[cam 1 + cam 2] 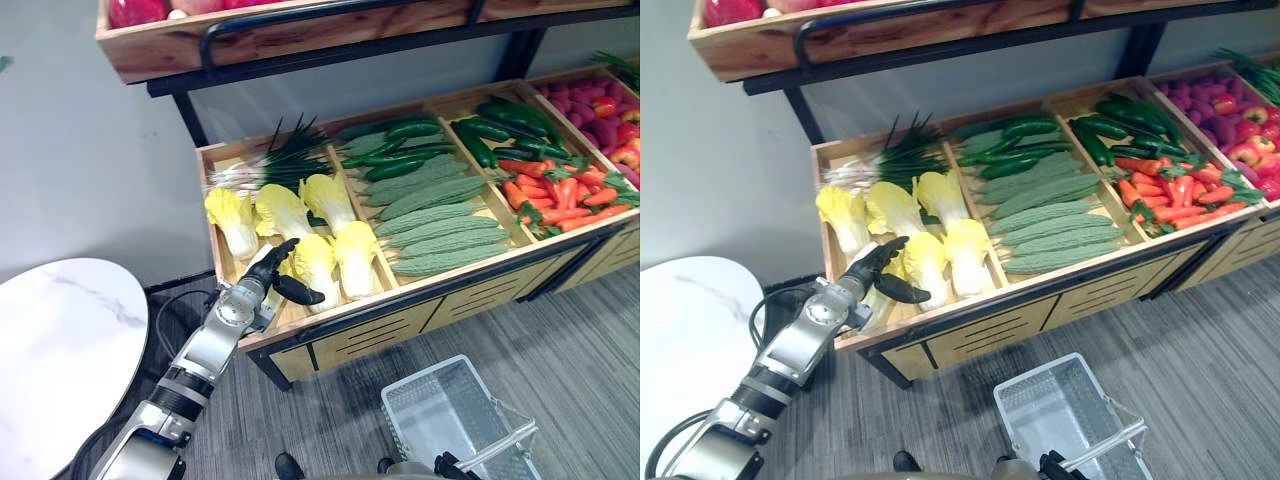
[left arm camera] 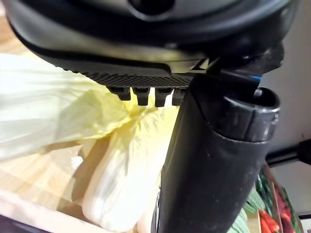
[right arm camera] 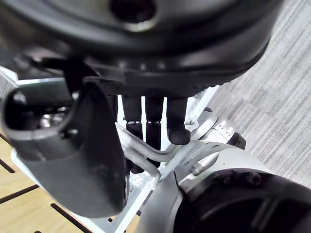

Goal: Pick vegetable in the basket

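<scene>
Wooden shelf (image 1: 390,328): left robot hand (image 1: 272,272) spread over cabbage (image 1: 318,262); right robot hand (image 3: 85,162) curled round basket handle (image 3: 170,153).

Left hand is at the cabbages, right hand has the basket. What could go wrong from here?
1. The left hand is open over closely packed cabbages. Closing may catch two, or only loose leaves, so the grip could slip.
2. The basket, held by the right hand, is low near the floor, apart from the crate. The cabbage could drop on the way over.
</scene>
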